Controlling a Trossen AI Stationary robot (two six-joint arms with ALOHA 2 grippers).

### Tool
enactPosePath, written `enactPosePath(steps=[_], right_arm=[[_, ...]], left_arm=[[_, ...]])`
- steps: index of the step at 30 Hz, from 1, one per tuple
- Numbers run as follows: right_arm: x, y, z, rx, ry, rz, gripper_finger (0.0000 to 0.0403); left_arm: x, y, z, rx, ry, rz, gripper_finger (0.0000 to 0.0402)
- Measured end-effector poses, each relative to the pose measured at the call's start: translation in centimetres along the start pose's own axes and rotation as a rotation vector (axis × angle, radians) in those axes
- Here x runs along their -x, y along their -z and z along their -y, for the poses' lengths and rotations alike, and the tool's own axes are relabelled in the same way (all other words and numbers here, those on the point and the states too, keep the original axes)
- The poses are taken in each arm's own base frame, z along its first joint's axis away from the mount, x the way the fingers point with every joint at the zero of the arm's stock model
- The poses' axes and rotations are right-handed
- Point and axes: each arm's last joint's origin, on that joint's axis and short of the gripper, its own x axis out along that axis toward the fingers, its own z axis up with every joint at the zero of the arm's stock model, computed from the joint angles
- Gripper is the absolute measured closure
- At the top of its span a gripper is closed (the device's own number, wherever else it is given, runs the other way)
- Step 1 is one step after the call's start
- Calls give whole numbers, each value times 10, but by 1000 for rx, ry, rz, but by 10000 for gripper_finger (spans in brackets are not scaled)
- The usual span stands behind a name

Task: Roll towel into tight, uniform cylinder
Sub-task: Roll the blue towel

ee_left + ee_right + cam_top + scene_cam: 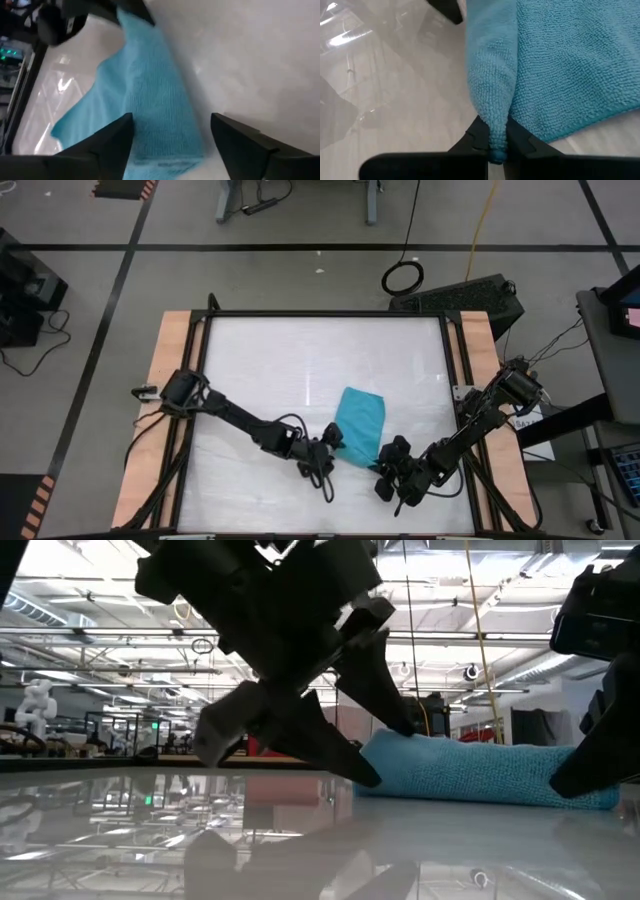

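The towel (pixel 360 423) lies on the white tabletop (pixel 300 370) about midway between its front and back edges, a little right of centre, and my two arms flank its near end. A first roll is started along one side, with a flat flap beside it not yet wound in. My left gripper (pixel 170 145) is spread wide, fingers apart on either side of the rolled end and, as far as I can tell, holding nothing. My right gripper (pixel 492 142) is pinched on the tip of the towel's rolled edge, a small nub of terry caught between the pads. Handling judgement: the cloth is light, soft and limp, with a looped pile that should grip itself well but will slide on the glossy surface. It has no stiffness, so a one-point hold will let the roll cone or sag. I would take it at both ends of the rolled edge, low against the tabletop, and keep tension even while winding in the flap.
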Motion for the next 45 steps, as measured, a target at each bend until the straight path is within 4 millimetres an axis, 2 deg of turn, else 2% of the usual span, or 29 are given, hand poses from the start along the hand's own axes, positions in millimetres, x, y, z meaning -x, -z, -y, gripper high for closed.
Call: enactPosePath(steps=[6, 16, 19, 27, 32, 39, 42, 45], right_arm=[[0, 0, 0, 5, -2, 1, 392], [0, 0, 0, 9, 1, 4, 392], [0, 0, 0, 9, 2, 3, 392], [-1, -1, 0, 5, 6, 5, 392], [-1, -1, 0, 3, 7, 6, 392], [-1, -1, 1, 13, 13, 2, 377], [0, 0, 2, 43, 21, 0, 346], [0, 0, 2, 100, 23, -2, 296]], left_arm=[[-2, 7, -5, 0, -26, -44, 119], [-19, 27, -3, 46, 94, -76, 124], [-19, 27, -1, 54, 116, -65, 155], [-17, 24, 7, 24, 148, -63, 312], [-17, 22, 9, 32, 171, -45, 381], [-21, 33, -1, 257, 280, 15, 386], [-23, 42, -8, 381, 359, 47, 385], [-25, 49, -15, 484, 429, 83, 385]])
